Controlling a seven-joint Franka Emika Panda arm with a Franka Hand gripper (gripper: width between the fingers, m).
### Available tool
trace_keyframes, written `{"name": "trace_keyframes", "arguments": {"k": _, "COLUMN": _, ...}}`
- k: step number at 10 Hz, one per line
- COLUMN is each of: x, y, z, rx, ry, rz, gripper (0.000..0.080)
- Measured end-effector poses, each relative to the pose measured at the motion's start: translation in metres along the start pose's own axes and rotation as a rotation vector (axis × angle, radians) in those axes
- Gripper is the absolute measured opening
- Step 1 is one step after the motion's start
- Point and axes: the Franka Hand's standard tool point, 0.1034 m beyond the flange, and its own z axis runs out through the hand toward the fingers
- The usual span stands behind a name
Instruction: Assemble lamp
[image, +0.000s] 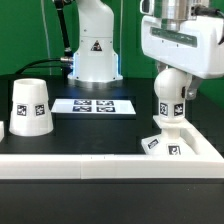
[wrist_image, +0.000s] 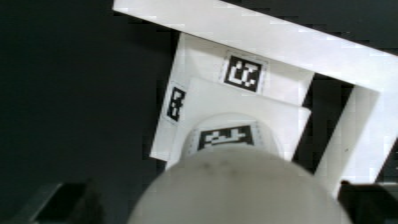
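My gripper (image: 170, 84) is shut on the ball top of the white bulb (image: 168, 108) and holds it upright. The bulb's lower end meets the flat square base (image: 160, 144), which lies in the corner of the white rails at the exterior view's right. I cannot tell whether the bulb is seated. In the wrist view the bulb's round top (wrist_image: 240, 185) fills the foreground between my dark fingers (wrist_image: 68, 203), and the tagged base (wrist_image: 217, 95) shows beyond it. The cone shade (image: 30, 106) stands alone at the exterior view's left.
White rails (image: 110, 162) frame the black table along the front and at the right (wrist_image: 267, 40). The marker board (image: 95, 105) lies in the middle at the back. The arm's white base (image: 92, 45) stands behind it.
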Motion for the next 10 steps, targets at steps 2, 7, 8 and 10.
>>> {"name": "trace_keyframes", "arguments": {"k": 2, "x": 0.0046, "y": -0.002, "z": -0.0012, "rx": 0.015, "ry": 0.007, "rz": -0.136, "gripper": 0.0698}}
{"name": "trace_keyframes", "arguments": {"k": 7, "x": 0.0032, "y": -0.007, "z": -0.0037, "rx": 0.036, "ry": 0.025, "rz": -0.646, "gripper": 0.0698}}
{"name": "trace_keyframes", "arguments": {"k": 8, "x": 0.0037, "y": -0.0068, "z": -0.0033, "rx": 0.034, "ry": 0.027, "rz": -0.736, "gripper": 0.0698}}
{"name": "trace_keyframes", "arguments": {"k": 10, "x": 0.0048, "y": -0.0076, "z": -0.0032, "rx": 0.035, "ry": 0.04, "rz": -0.894, "gripper": 0.0698}}
